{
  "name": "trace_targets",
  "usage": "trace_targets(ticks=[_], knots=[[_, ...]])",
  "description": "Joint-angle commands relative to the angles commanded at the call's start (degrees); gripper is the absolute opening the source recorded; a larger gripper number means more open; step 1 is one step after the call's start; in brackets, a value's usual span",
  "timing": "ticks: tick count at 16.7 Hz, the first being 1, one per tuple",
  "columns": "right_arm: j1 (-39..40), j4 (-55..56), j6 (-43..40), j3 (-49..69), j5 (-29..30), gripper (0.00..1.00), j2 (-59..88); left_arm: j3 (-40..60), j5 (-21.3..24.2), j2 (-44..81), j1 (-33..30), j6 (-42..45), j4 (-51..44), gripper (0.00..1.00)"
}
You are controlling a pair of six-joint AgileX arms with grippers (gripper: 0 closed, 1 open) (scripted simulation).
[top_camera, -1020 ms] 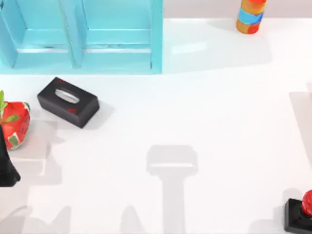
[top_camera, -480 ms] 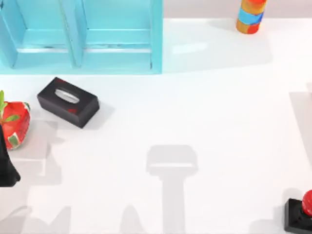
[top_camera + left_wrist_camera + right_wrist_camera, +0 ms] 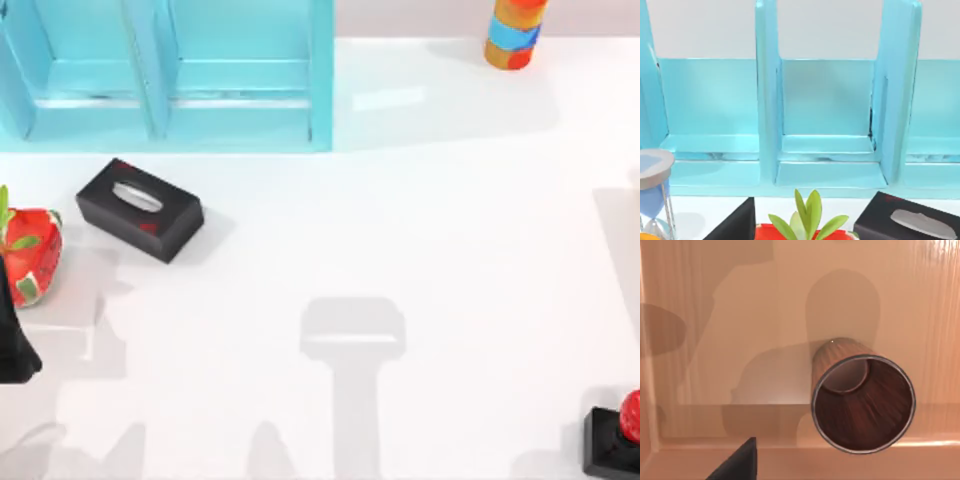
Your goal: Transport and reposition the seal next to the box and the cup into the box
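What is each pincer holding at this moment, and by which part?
Nothing seems held. The cup stands free inside the box, apart from the right pincer; the seal sits alone on the table; the left pincer has nothing.

The table is viewed from overhead. The blue shelf (image 3: 170, 75) and black tissue box (image 3: 140, 209) are also seen level and close by the left wrist camera. The cup (image 3: 862, 400) is viewed closely from above by the right wrist camera.
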Motion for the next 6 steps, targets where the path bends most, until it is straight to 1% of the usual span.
trace_targets(ticks=[3, 6], knots=[[0.13, -4.37, 0.0, 3.69, -0.09, 1.0, -0.84, 0.0, 0.0, 0.0, 0.0, 0.0, 0.0, 1.0], [0.19, -5.58, 0.02, 4.67, -0.12, 1.0, -1.12, 0.0, 0.0, 0.0, 0.0, 0.0, 0.0, 1.0]])
